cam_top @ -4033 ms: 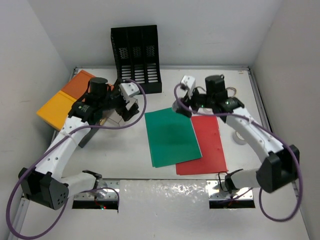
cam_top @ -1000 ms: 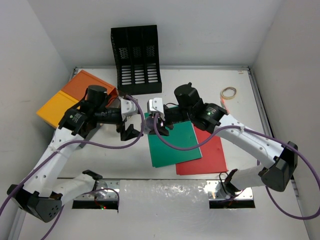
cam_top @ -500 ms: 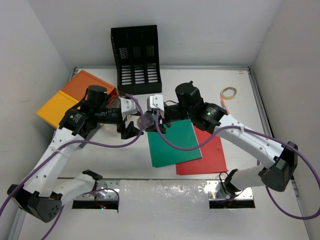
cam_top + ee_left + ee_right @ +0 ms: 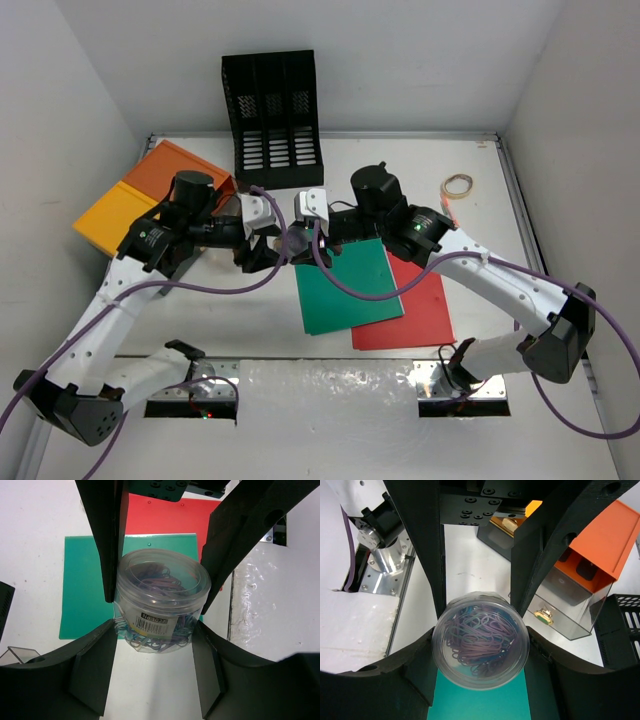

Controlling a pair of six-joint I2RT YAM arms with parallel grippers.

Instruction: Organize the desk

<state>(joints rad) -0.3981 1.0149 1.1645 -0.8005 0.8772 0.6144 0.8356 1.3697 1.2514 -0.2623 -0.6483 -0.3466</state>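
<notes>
Change: within the last second the left gripper (image 4: 154,628) has narrowed its fingers from wide apart until they bear on both sides of the clear round plastic jar of coloured paper clips (image 4: 160,592). The right gripper (image 4: 480,636) remains clamped on the same jar. The jar hangs between both finger pairs, with the flat white desk (image 4: 250,320) below them.

Judgement: a hand-over to the left arm is under way; right release is pending.

Left wrist view only: the jar's side label, with the thin green sheet (image 4: 85,595) and thin red sheet (image 4: 165,520) beyond the fingers.

Right wrist view only: the lid face-on, with the orange-topped clear drawer box (image 4: 592,545) beyond the fingers.
</notes>
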